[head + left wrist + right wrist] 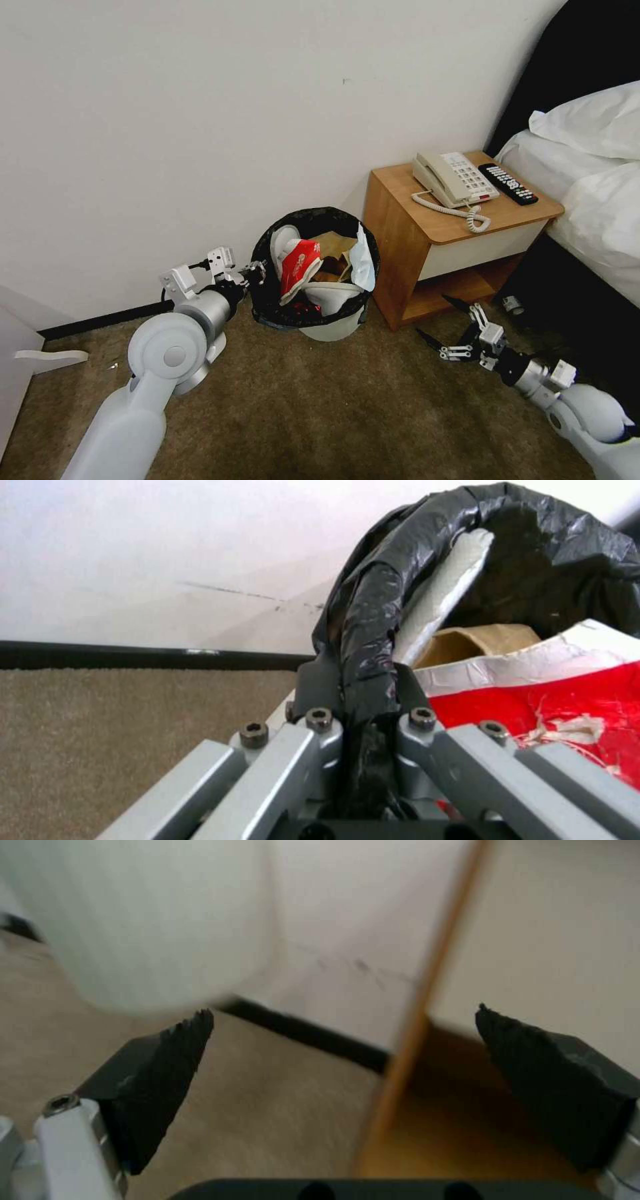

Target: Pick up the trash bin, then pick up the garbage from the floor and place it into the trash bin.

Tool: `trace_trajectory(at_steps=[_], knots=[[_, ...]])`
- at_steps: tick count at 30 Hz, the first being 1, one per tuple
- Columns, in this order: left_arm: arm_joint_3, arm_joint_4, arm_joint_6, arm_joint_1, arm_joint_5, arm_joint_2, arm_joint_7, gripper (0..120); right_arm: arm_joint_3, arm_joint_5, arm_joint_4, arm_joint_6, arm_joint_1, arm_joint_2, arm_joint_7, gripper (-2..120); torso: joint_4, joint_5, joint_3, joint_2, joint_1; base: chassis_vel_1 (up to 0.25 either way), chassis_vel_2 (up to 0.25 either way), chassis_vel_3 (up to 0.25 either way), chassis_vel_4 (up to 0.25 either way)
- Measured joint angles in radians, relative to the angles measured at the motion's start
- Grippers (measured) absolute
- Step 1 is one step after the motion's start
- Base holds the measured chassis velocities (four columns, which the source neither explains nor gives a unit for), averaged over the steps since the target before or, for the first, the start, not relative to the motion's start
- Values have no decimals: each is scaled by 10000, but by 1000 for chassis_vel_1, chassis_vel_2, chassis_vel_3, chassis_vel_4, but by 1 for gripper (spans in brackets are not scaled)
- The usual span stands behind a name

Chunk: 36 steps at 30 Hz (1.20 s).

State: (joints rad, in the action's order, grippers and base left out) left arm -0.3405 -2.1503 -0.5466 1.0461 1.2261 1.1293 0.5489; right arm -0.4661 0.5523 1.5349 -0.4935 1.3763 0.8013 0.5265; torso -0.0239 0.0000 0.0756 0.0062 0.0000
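The trash bin, white with a black bag over its rim, is by the wall on the carpet floor. Garbage fills it: a white slipper, a crushed red and white piece, brown paper and a pale-blue mask. My left gripper is shut on the bin's left rim; in the left wrist view the left gripper pinches the bagged rim, with the red piece just beyond. My right gripper hangs open and holds nothing, low beside the nightstand; the right wrist view shows its fingers spread wide.
A wooden nightstand with a telephone and a remote stands right of the bin. A bed lies further right. A small pale object sits under the bed edge. White furniture is at the left edge.
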Motion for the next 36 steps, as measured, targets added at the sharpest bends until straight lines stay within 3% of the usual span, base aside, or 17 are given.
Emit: trace_trajectory(at_steps=[4,12,19,21,28,36], knots=[[-6,-3,0,-13,-11,-3,-6,4,130,-180,-893,121,-114,410,-807,100,0,1,0,0,1,0,0,0,0],[-91,-69,-1,44,-35,-33,-15,4,66,-285,-1821,-5,-125,868,-1409,100,1,0,0,0,0,0,0,0,0],[-178,-112,-1,85,-83,-36,-24,4,-426,-202,-1663,-311,244,1098,-1613,100,-1,0,0,0,0,0,0,0,0],[-230,-136,-1,103,-147,-17,-32,4,-1204,-223,-1157,-572,682,1414,-2272,100,1,0,0,0,0,0,0,0,0],[-233,-139,4,104,-162,26,-30,4,-1736,-220,-1061,-870,903,1630,-3010,100,0,0,0,0,0,0,0,0,0],[-341,-134,6,90,-127,-5,-29,4,-2242,-330,-1068,-1152,823,2058,-3369,100,1,1,1,0,0,0,0,0,0]])
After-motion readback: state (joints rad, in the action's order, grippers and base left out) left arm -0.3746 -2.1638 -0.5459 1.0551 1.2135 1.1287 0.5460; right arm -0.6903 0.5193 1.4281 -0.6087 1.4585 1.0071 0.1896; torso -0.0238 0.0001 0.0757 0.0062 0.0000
